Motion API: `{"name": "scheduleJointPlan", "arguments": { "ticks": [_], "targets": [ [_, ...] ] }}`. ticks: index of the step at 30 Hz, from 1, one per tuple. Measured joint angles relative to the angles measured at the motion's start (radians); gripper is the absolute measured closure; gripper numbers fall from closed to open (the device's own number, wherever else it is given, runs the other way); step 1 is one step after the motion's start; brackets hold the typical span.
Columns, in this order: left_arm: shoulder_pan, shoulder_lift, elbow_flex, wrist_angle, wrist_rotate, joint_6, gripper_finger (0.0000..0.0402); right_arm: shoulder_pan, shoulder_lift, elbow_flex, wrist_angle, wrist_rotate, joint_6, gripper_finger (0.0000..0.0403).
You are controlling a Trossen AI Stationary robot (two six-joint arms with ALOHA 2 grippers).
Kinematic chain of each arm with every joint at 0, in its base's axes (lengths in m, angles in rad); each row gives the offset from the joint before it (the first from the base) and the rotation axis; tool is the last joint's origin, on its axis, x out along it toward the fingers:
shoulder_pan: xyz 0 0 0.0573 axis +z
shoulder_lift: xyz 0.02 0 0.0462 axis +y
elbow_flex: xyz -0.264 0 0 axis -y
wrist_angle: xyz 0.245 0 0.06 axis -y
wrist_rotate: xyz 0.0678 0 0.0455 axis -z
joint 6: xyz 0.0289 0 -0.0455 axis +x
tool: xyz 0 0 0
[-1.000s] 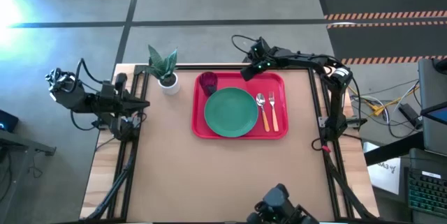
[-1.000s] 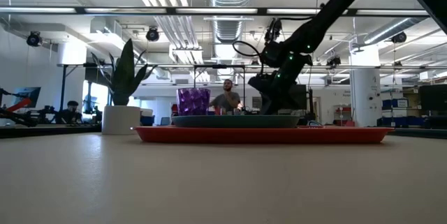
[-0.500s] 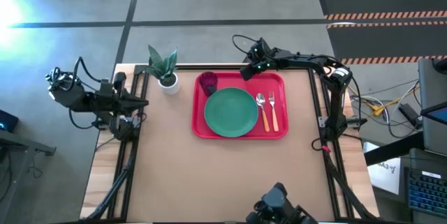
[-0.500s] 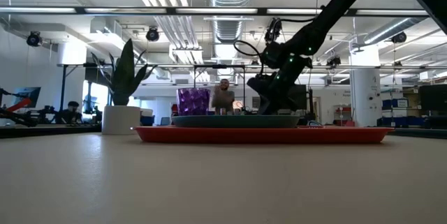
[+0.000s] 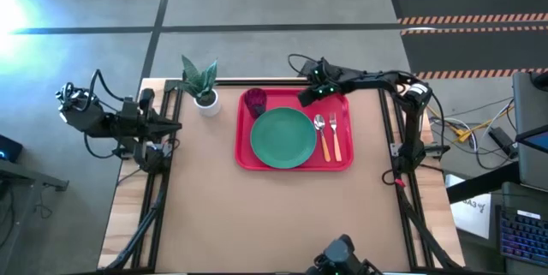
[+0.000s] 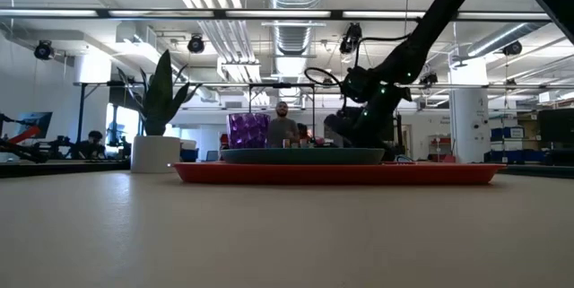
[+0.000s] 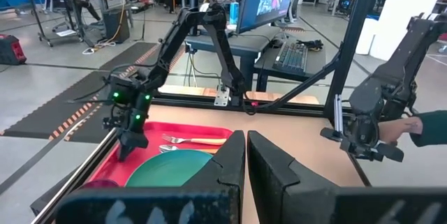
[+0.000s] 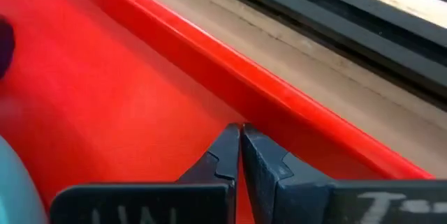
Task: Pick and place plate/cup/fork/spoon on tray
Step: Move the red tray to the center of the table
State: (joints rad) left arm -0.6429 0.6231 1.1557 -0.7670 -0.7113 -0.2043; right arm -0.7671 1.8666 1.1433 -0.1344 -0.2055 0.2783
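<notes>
The red tray (image 5: 346, 159) lies on the table's far middle. On it rest the teal plate (image 5: 282, 138), the purple cup (image 5: 255, 101) in its far left corner, the spoon (image 5: 320, 129) and the fork (image 5: 335, 134), side by side right of the plate. My right gripper (image 5: 306, 97) is shut and empty, low over the tray's far part, close to the far rim (image 8: 209, 49), between cup and spoon. My left gripper (image 7: 246, 140) is shut and empty at the table's left edge (image 5: 171, 125).
A small white pot with a green plant (image 5: 205, 97) stands left of the tray at the far edge. Black frame rails run along the table's sides. People show in the room beyond the table, in the low view (image 6: 282, 126) and the left wrist view (image 7: 426, 123).
My right gripper has moved a little toward the table's right edge and slightly nearer, staying over the tray's far part. The tableware has not moved.
</notes>
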Motion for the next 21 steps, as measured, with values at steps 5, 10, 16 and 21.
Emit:
{"name": "scheduleJointPlan", "arguments": {
  "ticks": [5,10,16,21],
  "targets": [
    [0.000,0.000,0.000,-0.017,0.000,0.000,0.0402,0.002,-0.008,-0.065,0.143,-0.013,0.067,0.0395],
    [0.000,-0.004,0.000,-0.019,0.001,-0.001,0.0402,0.004,-0.024,-0.012,0.226,-0.090,0.123,0.0395],
    [0.000,-0.004,0.000,-0.029,0.000,0.000,0.0402,0.002,-0.003,0.057,0.208,-0.079,0.115,0.0395],
    [0.000,-0.002,0.000,-0.028,0.001,-0.001,0.0402,-0.004,0.020,0.069,0.217,-0.054,0.120,0.0395]
  ]
}}
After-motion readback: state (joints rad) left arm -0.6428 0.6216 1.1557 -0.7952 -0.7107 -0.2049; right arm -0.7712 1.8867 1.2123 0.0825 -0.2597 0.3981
